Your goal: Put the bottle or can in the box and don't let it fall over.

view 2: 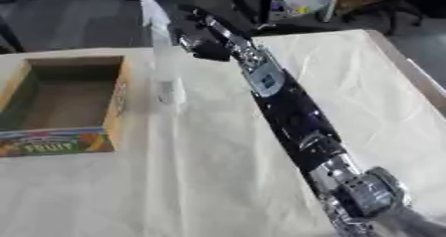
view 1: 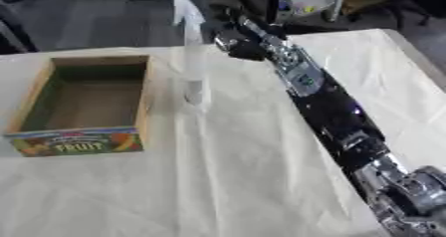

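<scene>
Fingers of the right hand point(view 1: 233, 41) are open beside the upper part of a tall clear bottle point(view 1: 193, 66), not closed round it. That bottle stands upright with a pale top, its base near the table point(view 1: 218, 181), just right of an open box point(view 1: 87, 104) and outside it. A colourful label reading FRUIT runs across the box's near wall, and its inside is bare brown board. Cream cloth covers the tabletop, creased in long folds. Beyond the far edge lies grey floor with dark furniture legs and cluttered equipment. No left hand shows
</scene>
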